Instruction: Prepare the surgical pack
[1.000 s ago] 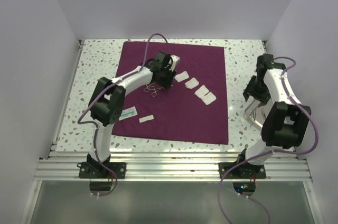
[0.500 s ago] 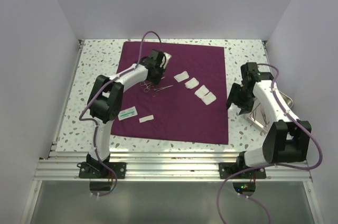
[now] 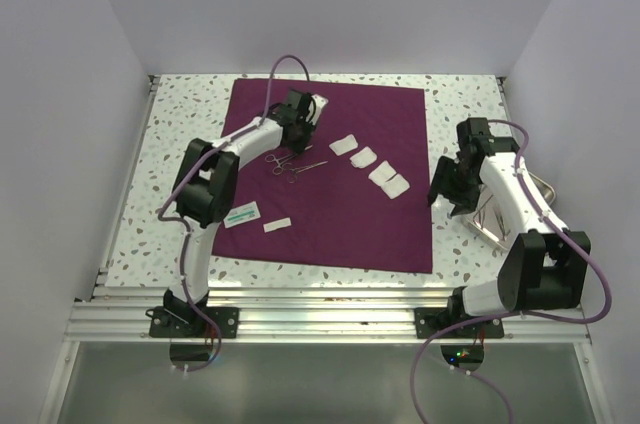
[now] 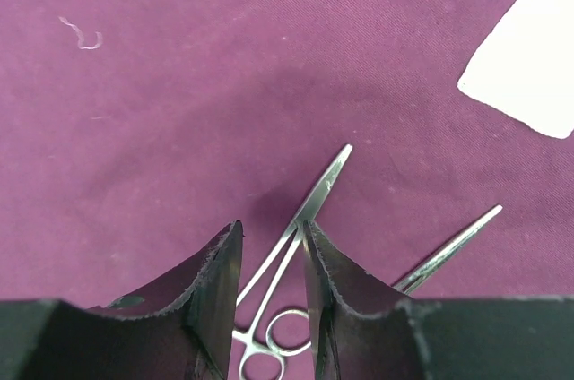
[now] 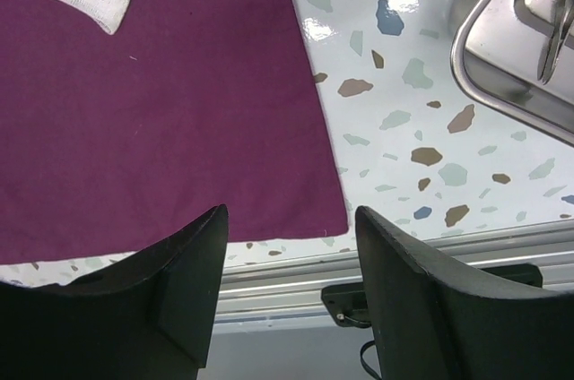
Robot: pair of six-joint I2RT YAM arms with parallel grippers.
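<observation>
The surgical pack, a dark maroon drape (image 3: 330, 204), lies flat on the speckled table, also filling the left wrist view (image 4: 224, 84). Two steel forceps (image 3: 290, 162) lie on it. My left gripper (image 3: 298, 129) hovers over them, jaws apart. One pair of forceps (image 4: 309, 205) shows through the gap on the cloth below, the other (image 4: 448, 250) lies to its right. Several white gauze squares (image 3: 372, 165) sit in a diagonal row. My right gripper (image 3: 447, 194) hangs open and empty over the drape's right edge.
A shiny steel tray (image 3: 500, 216) stands right of the drape, its rim (image 5: 466, 48) close to my right gripper, with an instrument (image 5: 556, 21) inside. A flat packet (image 3: 241, 214) and a small white strip (image 3: 277, 225) lie on the drape's near left. The aluminium rail (image 5: 359, 254) bounds the table's front.
The left gripper drew back from the forceps toward the far side and its jaws narrowed. The right arm swung left from over the tray to the drape's right edge.
</observation>
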